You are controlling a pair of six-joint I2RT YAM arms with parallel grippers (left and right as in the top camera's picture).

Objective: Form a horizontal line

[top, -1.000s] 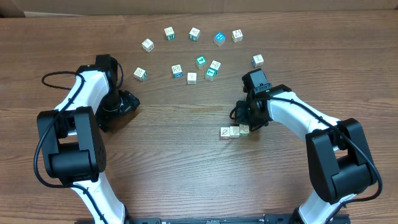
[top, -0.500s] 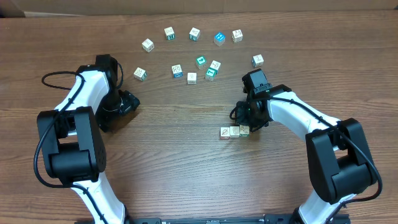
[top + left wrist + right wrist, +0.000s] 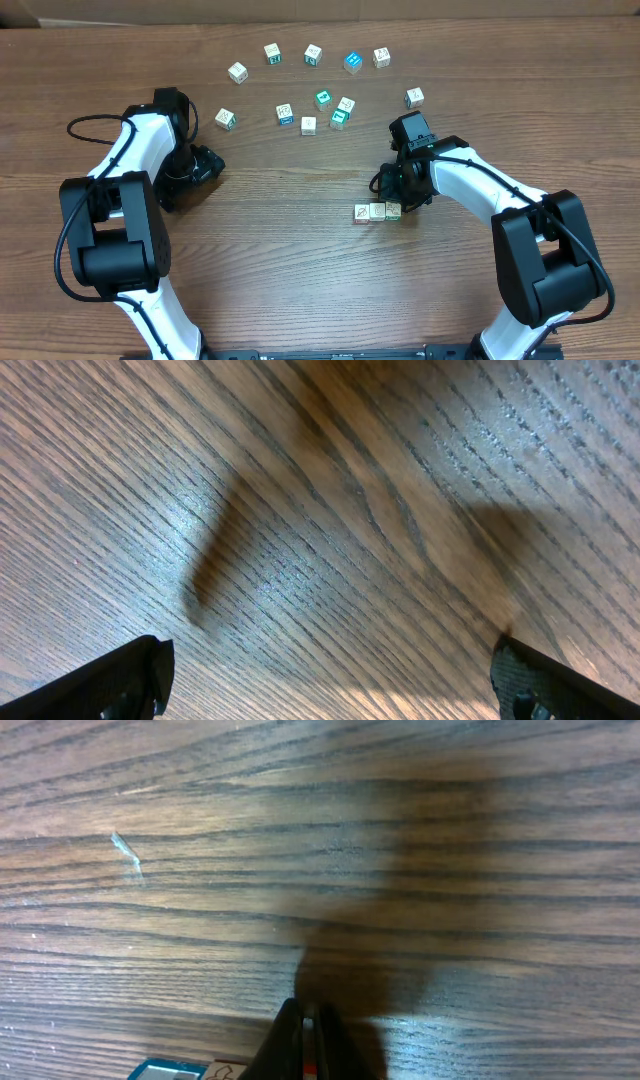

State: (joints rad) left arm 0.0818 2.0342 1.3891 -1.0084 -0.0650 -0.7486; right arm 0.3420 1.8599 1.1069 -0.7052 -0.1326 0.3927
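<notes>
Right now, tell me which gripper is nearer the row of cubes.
Right. The right gripper sits just behind the row of cubes; the left gripper is far to its left.

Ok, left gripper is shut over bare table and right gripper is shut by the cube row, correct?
No: the left gripper is open, jaws wide apart over bare table, as the left wrist view shows. The right gripper is shut by the cube row, as you said.

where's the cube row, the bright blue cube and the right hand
cube row (image 3: pixel 377 211), overhead view, top of its middle cube
bright blue cube (image 3: pixel 352 62), overhead view, its top face
right hand (image 3: pixel 308 1018), right wrist view, between shut fingertips
</notes>
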